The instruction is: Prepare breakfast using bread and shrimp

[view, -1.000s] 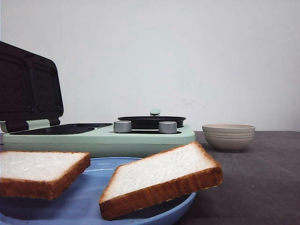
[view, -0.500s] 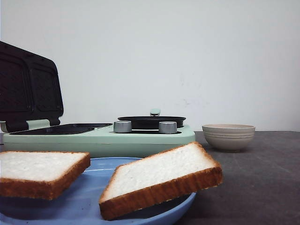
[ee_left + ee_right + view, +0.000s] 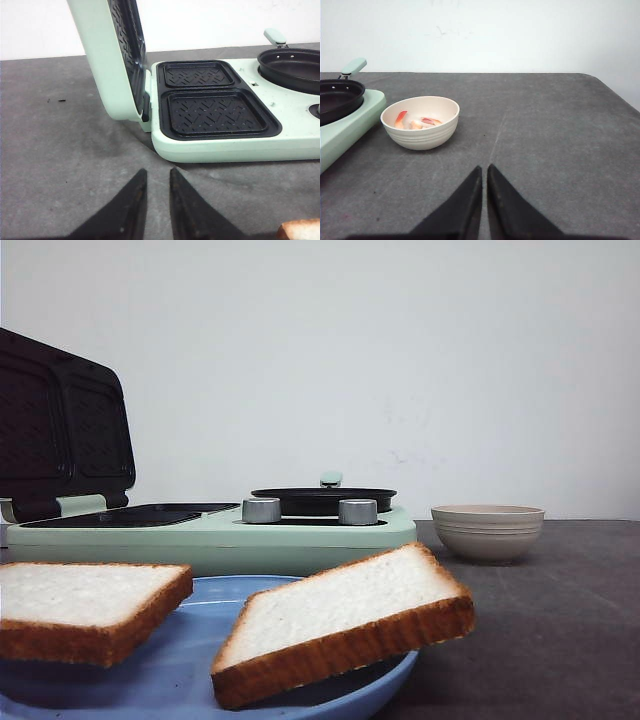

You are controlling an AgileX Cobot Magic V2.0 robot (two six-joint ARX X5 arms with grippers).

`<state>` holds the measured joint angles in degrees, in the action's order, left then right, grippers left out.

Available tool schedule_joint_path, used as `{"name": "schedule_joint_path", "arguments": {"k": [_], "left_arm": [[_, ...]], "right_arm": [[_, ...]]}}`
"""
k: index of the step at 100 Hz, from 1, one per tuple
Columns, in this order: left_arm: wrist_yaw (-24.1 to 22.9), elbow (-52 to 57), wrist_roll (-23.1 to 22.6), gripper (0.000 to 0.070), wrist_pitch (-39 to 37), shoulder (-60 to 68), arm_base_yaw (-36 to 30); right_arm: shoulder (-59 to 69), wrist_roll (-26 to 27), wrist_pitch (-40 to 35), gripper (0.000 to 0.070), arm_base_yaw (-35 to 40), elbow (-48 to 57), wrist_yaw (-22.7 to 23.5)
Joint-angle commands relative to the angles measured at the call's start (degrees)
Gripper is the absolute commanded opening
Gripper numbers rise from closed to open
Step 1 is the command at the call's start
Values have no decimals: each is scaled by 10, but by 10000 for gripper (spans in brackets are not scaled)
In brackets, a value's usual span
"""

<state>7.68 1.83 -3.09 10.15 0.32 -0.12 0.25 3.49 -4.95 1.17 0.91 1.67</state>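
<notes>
Two slices of bread (image 3: 85,600) (image 3: 340,615) lie on a blue plate (image 3: 180,680) at the near edge in the front view. One crust corner of the bread (image 3: 300,231) shows in the left wrist view. The shrimp (image 3: 415,121), red-orange and pale pieces, sit inside a beige ribbed bowl (image 3: 420,135). My left gripper (image 3: 157,172) hovers over bare table just in front of the sandwich maker (image 3: 215,110), its fingers a narrow gap apart with nothing between them. My right gripper (image 3: 484,168) is shut and empty, well short of the bowl. Neither gripper appears in the front view.
The mint-green sandwich maker (image 3: 210,535) stands behind the plate with its dark ribbed lid (image 3: 60,425) raised and both grill plates bare. A black pan (image 3: 323,500) sits on its right half behind two metal knobs. The bowl (image 3: 487,530) stands to its right on the grey table.
</notes>
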Motion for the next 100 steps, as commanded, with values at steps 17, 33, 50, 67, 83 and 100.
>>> {"name": "schedule_joint_path", "arguments": {"k": [17,33,50,67,83,100], "left_arm": [[3,-9,-3,4,2,0,1],[3,-9,-3,4,2,0,1],[3,-9,-3,4,2,0,1],[3,-9,-3,4,1,0,1],[3,-9,-3,4,1,0,1],[3,-9,-3,4,1,0,1]], "right_arm": [[0,19,2,8,1,-2,1],[0,21,2,8,1,-2,0],[0,21,2,8,1,-2,-2],[0,21,2,8,1,-2,-2],[0,21,2,8,1,-2,-2],[0,21,2,8,1,-2,-2]]}}
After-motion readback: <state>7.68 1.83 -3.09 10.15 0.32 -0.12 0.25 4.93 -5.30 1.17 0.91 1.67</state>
